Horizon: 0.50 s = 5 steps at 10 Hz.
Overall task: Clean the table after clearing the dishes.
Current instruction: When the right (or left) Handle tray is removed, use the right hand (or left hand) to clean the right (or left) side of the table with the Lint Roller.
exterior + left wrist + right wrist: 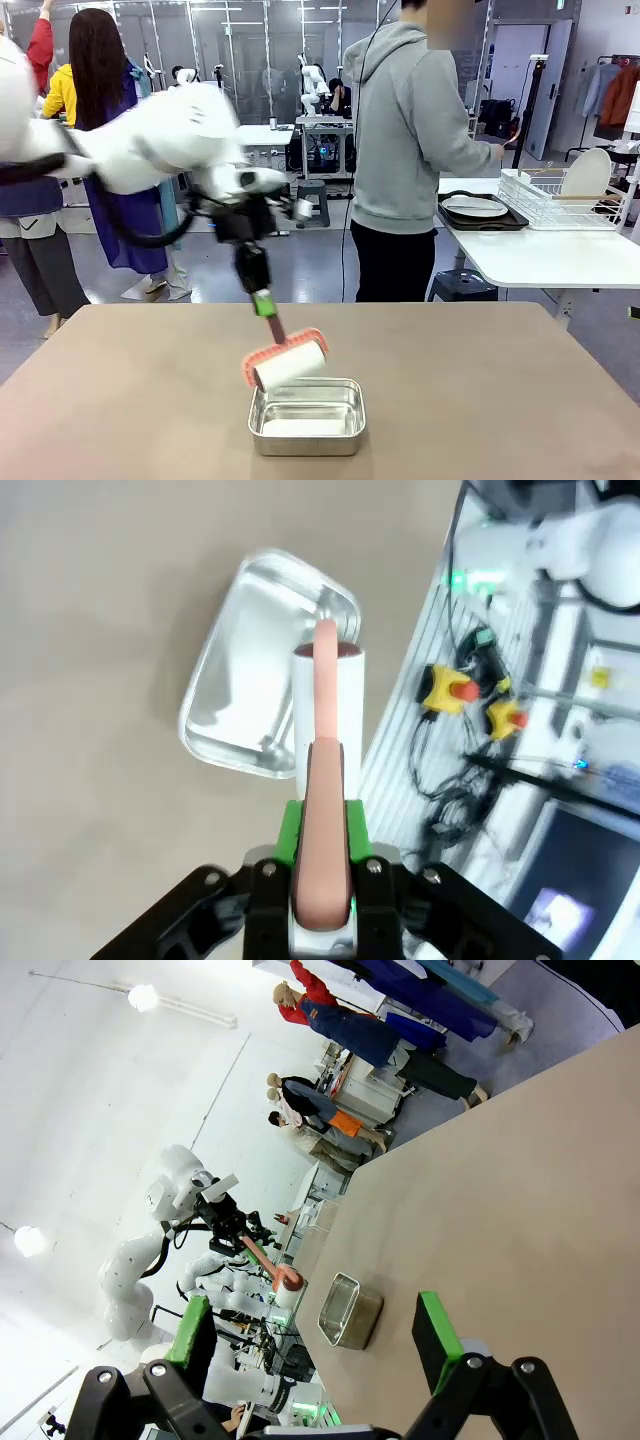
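Front: left jaws are clenching a lint roller (288, 362) over the steel pan (306, 415) on the taupe bench (520, 400); a plate (475, 207) is sitting on its tray (505, 224) on the white bench (540, 260).
Left wrist: roller is overhanging the pan.
Right wrist: right jaws are gaping, empty.

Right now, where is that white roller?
In the front view, the white roller hangs from the left gripper over the far rim of the steel pan, at the near middle of the table.

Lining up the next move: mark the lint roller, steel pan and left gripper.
lint roller (290, 365), front view, white roll.
steel pan (306, 442), front view, near wall.
left gripper (322, 827), left wrist view, midway between its fingertips.
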Available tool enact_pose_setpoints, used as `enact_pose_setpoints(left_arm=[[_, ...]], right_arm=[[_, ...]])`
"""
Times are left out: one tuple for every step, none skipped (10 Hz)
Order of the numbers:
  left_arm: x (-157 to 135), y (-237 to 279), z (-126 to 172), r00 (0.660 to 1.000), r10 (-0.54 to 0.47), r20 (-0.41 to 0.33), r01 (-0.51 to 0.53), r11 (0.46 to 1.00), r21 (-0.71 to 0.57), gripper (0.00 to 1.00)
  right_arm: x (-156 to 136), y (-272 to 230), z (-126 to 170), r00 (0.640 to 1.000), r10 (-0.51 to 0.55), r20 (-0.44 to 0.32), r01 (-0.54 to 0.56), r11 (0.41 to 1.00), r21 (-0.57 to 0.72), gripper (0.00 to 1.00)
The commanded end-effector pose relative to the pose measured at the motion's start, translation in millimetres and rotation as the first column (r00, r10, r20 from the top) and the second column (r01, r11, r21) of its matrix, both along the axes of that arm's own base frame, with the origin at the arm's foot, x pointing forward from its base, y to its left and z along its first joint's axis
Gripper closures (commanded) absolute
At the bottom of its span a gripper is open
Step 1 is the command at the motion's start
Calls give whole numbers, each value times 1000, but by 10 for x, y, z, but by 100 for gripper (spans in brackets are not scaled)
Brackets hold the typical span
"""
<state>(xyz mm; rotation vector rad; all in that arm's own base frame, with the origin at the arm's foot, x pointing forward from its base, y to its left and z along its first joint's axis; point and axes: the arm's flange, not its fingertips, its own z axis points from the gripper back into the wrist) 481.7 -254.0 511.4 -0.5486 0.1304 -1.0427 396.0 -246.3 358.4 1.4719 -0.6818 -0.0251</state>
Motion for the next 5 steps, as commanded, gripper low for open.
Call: enact_pose_setpoints(left_arm=[[-232,790,-162,929,368,-33,-370,927,-58,100],[-236,1075,-267,852,509,-124,-519,852,-72,100],[-259,1282,-380,808,573,-135,-586,806,-85,100],[-316,1493,-455,742,666,-79,-670,731,-131,100],[-309,1596,-519,710,704,-4,-699,704,-126,100]], right_arm=[[-9,25,32,1000,4,-1,-4,1000,3,0],[-9,25,32,1000,4,-1,-4,1000,3,0],[-9,25,32,1000,4,-1,-4,1000,3,0],[-9,25,32,1000,4,-1,-4,1000,3,0],[-9,25,32,1000,4,-1,-4,1000,3,0]])
